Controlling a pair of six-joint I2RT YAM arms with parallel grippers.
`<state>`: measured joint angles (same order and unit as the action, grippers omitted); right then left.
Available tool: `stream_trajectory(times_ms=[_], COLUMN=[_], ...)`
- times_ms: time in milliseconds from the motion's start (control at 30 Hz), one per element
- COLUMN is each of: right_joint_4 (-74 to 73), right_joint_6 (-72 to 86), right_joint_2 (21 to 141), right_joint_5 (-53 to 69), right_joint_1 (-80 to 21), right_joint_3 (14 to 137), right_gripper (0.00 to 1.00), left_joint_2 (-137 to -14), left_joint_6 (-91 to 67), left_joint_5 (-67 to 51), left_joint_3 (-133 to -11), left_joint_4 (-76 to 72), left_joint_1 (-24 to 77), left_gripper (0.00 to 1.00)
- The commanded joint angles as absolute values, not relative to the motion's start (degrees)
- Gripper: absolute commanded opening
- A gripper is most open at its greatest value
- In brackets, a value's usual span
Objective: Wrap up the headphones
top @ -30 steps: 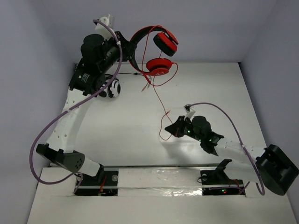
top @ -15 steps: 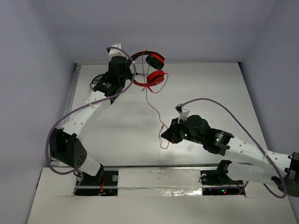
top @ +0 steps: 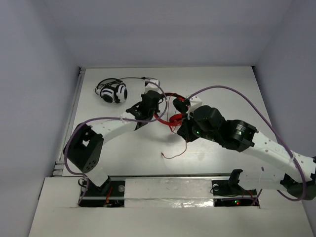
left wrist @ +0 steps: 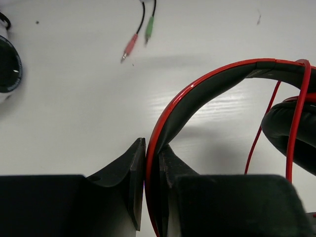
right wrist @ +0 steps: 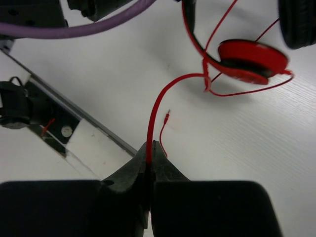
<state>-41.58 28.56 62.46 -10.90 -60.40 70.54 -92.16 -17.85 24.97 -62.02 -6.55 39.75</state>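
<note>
**A:** Where are the red headphones?

**B:** Around the middle of the counter, between the two arms; the left hand is clamped on the headband, one finger on each face of it; whether the cups touch the counter, I cannot tell.

**A:** And the right hand?

**B:** Closed tight on the thin red cable; from the fingertips the cable rises and arcs over toward the red ear cup; its loose end lies on the counter near that hand.

**A:** Anything else there?

**B:** The black-and-white headphones lie at the far left, well apart from the red pair; their pink and green plugs rest on the counter beyond the left hand.
</note>
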Motion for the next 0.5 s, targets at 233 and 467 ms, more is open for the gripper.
stream_trajectory(times_ms=[233,467], right_joint_4=[-55.3,-63.1], right_joint_6=[20.7,19.5], right_joint_2=[66.5,70.0], right_joint_5=[-17.4,-18.5], right_joint_1=[-60.6,-60.6], right_joint_3=[80.2,83.3], right_gripper=[0.00,0.00], left_joint_2=[-83.0,-82.7], left_joint_6=[-8.5,-3.1], left_joint_5=[19.1,14.4], left_joint_3=[-51.2,-49.0], left_joint_4=[-17.1,-14.9], left_joint_1=[45.0,49.6], left_gripper=[0.00,0.00])
